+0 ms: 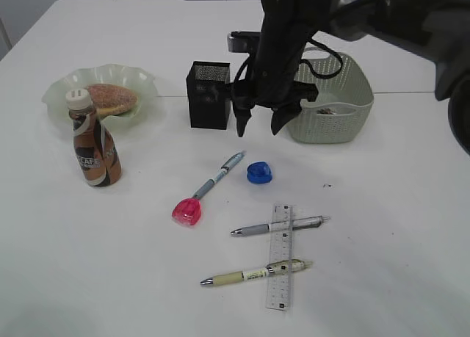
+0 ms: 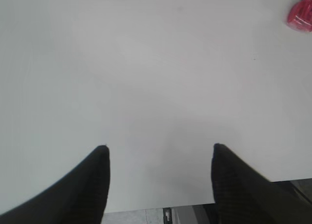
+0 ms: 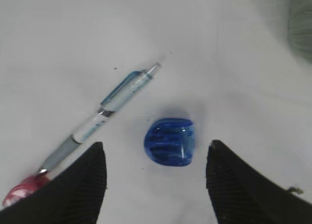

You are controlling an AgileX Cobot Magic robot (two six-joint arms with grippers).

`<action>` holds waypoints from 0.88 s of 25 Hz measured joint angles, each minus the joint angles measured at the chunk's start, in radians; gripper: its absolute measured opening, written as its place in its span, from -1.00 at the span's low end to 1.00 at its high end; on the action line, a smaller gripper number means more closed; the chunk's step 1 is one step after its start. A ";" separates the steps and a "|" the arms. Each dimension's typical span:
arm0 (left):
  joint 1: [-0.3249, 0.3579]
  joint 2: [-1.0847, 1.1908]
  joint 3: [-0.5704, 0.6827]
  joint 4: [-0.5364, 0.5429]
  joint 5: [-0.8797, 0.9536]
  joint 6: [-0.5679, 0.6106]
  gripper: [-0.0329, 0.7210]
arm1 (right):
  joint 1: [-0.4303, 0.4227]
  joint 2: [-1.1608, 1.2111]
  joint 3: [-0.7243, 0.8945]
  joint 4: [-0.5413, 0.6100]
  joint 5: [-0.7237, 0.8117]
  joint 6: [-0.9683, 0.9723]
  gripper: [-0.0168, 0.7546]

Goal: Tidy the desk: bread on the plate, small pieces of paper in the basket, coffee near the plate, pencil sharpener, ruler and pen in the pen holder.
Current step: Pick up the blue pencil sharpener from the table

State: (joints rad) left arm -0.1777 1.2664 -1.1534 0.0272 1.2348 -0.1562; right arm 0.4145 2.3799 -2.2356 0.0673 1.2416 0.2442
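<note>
Hovering above the white counter (image 1: 382,227), the right tool (image 1: 258,125) hung with its two dark fingers (image 3: 83,185) spread apart and nothing between them. Directly below the gap, in the right wrist view, lay the blue pencil sharpener (image 3: 170,141), untouched. To that tool's left lay the blue-and-white pen (image 3: 105,112), slanting, its lower end touching or just beside the pink pencil sharpener (image 1: 186,211). Behind the right tool and to its left stood the black mesh pen holder (image 1: 208,95); behind it to the right stood the sage-green basket (image 1: 334,102), with small pieces of paper (image 1: 327,110) showing inside, too small to make out well.

Nearer the camera than the right tool, the clear ruler (image 1: 280,256) lay flat, with a grey pen (image 1: 277,226) crossing its upper end and a yellowish pen (image 1: 255,273) crossing its lower part.

Well to the left of the right tool, the bread (image 1: 110,98) sat on the pale green plate (image 1: 59,95), and the coffee (image 1: 94,140) bottle stood upright just in front of that plate.

The left tool (image 2: 160,151) was also released, its fingers wide over bare counter near the edge, holding nothing; the pink sharpener showed at the far upper right of its view.
</note>
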 joint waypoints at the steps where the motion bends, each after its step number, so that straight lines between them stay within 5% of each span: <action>1: 0.000 0.000 0.000 0.002 0.000 0.000 0.35 | 0.000 0.009 0.000 -0.014 0.000 0.001 0.27; 22: 0.000 0.000 0.000 0.018 0.000 0.000 0.33 | 0.027 0.106 0.002 -0.059 -0.002 0.020 0.27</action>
State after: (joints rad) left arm -0.1777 1.2664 -1.1534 0.0448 1.2348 -0.1562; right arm 0.4411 2.4858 -2.2338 0.0083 1.2397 0.2639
